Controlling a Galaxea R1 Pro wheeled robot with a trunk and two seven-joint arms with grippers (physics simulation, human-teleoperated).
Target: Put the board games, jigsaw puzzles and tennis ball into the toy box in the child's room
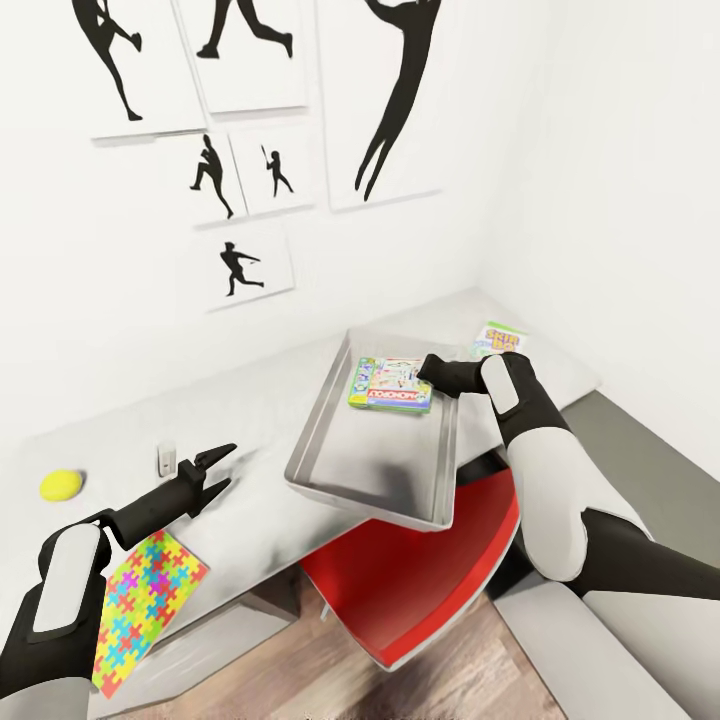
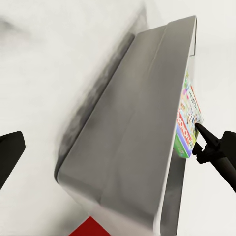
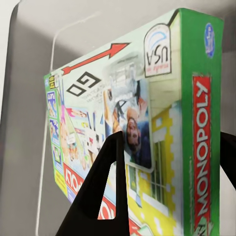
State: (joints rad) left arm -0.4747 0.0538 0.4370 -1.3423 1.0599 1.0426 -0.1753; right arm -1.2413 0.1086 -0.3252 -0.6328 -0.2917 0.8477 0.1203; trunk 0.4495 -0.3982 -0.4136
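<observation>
a white-walled corner hung with black silhouette prints of athletes [image 1: 240,265] backs the table [image 1: 250,480], whose pale grey top runs along the wall to the corner.

the toy box [image 1: 330,440], a grey metal tray, sits on the table with its near end overhanging the front edge above a red chair [image 1: 420,580]. inside it, toward the far end, lies a green-edged monopoly board game [image 1: 392,387]. the right gripper [image 1: 428,372] is at that box's right edge; in the right wrist view one dark finger [image 3: 105,187] crosses the printed lid and the other shows just past the green spine, so the jaws straddle the box, but whether they press on it cannot be told.

a second board game [image 1: 499,340], white with yellow and green print, lies on the table past the toy box, near the corner.

the left gripper [image 1: 212,470] hangs over the table left of the toy box, jaws spread and empty. just behind it stands a small white object [image 1: 166,461]. below the left forearm lies a jigsaw puzzle [image 1: 150,600], a bright multicoloured square at the table's front edge. the yellow tennis ball [image 1: 62,485] rests farther left, well apart from the toy box.
</observation>
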